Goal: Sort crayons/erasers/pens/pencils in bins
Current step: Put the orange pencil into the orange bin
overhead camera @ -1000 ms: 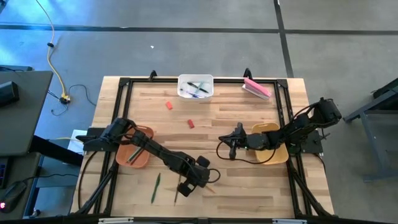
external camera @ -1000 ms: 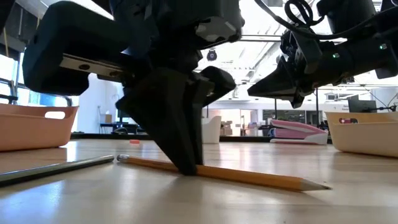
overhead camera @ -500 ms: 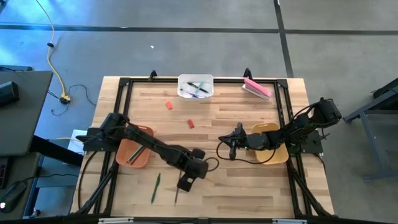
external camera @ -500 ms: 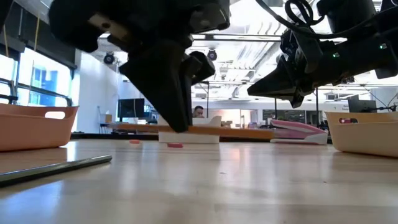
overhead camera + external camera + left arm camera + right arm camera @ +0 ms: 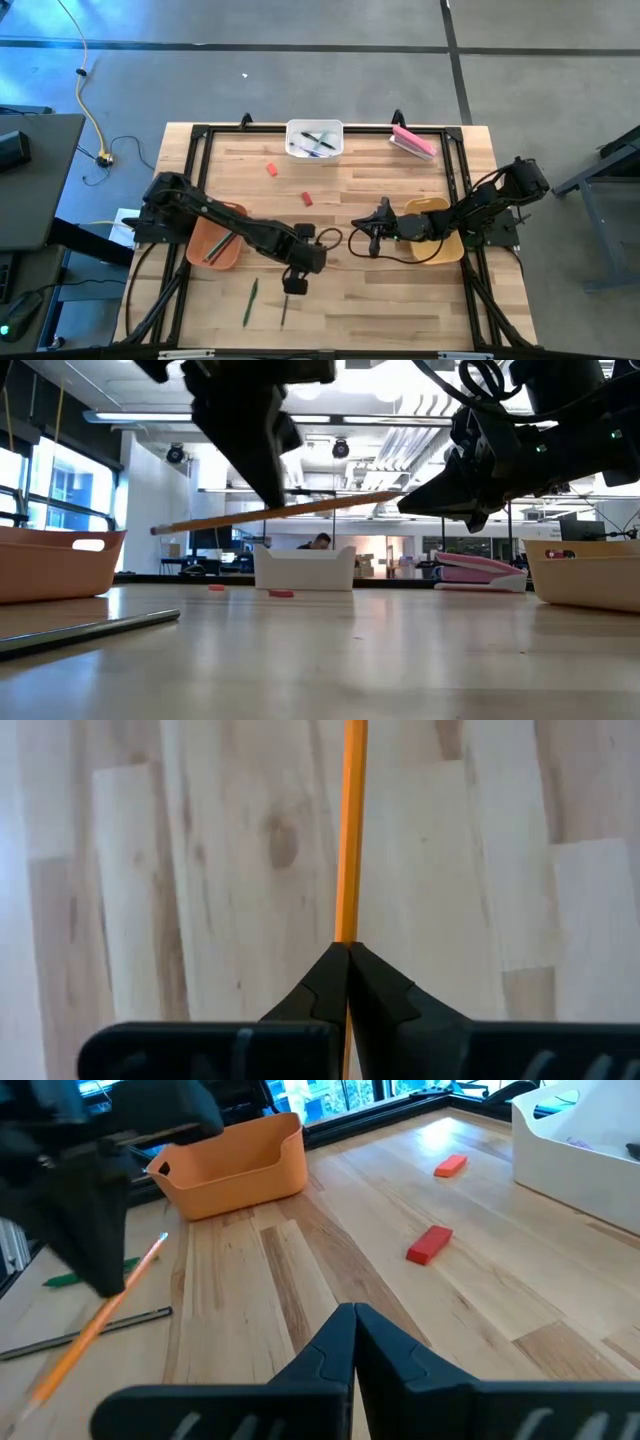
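My left gripper [image 5: 296, 280] is over the near middle of the table, shut on an orange pencil [image 5: 330, 506] held high in the low view. The same pencil [image 5: 95, 1325] shows in the right wrist view beside the orange-brown bin [image 5: 230, 1165]. My right gripper [image 5: 372, 240] hangs shut and holds nothing, next to the mustard yellow bin [image 5: 440, 245]. A green pencil [image 5: 250, 300] and a dark stick [image 5: 283, 312] lie flat on the table near its near edge. Two red erasers [image 5: 271, 169] [image 5: 307, 199] lie flat toward the white bin [image 5: 315, 150], which holds pens. My left gripper pinches the orange pencil between its two fingers near the pencil's middle [image 5: 347, 935]. The fingers [image 5: 262, 460] come from above, pointing down, and lie across the pencil. The pencil is lifted clear of the table and sits nearly level, one end slightly higher.
A pink stapler [image 5: 413, 140] lies at the far right corner. The orange-brown bin [image 5: 213, 245] stands at the table's left side, under the left arm, with sticks in it. A black frame [image 5: 200, 135] runs round the table's edge. Bare wood lies between the two grippers.
My left gripper, shut on the orange pencil throughout, has risen and moved toward the far edge. The pencil, which lay on the table a second ago, is now lifted clear, and has gone from level to slightly tilted.
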Tool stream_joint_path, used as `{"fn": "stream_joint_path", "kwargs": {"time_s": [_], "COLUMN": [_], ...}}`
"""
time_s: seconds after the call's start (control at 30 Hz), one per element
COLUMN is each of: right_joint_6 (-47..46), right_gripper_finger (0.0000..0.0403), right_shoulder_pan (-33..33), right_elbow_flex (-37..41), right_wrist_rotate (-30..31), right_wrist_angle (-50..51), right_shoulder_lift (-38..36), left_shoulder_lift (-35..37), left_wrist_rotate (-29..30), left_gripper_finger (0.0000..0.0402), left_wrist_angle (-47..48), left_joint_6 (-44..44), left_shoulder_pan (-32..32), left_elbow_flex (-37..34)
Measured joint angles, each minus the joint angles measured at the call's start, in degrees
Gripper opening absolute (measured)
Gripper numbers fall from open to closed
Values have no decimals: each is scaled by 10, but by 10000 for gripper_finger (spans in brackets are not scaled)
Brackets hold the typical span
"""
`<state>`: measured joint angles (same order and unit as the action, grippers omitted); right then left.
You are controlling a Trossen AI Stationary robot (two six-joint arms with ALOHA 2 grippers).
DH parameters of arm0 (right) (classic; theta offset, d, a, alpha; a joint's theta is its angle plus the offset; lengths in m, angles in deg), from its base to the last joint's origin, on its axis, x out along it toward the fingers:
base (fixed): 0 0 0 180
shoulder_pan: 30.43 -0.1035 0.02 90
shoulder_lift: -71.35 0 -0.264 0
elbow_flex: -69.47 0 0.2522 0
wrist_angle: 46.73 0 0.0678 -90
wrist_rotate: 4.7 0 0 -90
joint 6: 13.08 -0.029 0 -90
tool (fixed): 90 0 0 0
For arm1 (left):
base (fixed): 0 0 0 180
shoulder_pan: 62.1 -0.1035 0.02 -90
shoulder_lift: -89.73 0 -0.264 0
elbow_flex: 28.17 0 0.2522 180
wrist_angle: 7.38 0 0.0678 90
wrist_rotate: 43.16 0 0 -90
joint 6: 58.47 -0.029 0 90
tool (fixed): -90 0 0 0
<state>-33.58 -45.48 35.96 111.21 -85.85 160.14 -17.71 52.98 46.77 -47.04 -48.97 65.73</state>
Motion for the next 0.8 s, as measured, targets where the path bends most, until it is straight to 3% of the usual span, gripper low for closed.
{"fn": "stream_joint_path", "kwargs": {"time_s": [0.1, 0.5, 0.8], "right_joint_6": [2, 11, 11], "right_gripper_finger": [0, 0, 0], "right_shoulder_pan": [0, -1, -1], "right_elbow_flex": [0, 0, -1], "right_wrist_rotate": [-4, -7, -9], "right_wrist_angle": [-1, -2, -3], "right_shoulder_lift": [0, 0, -1], "left_shoulder_lift": [19, 9, 54], "left_wrist_rotate": [6, 6, 12], "left_gripper_finger": [1, 1, 19], "left_wrist_angle": [-6, -226, -191], "left_joint_6": [26, 36, -16], "left_shoulder_pan": [0, -23, -47], "left_elbow_flex": [-32, -179, -185]}}
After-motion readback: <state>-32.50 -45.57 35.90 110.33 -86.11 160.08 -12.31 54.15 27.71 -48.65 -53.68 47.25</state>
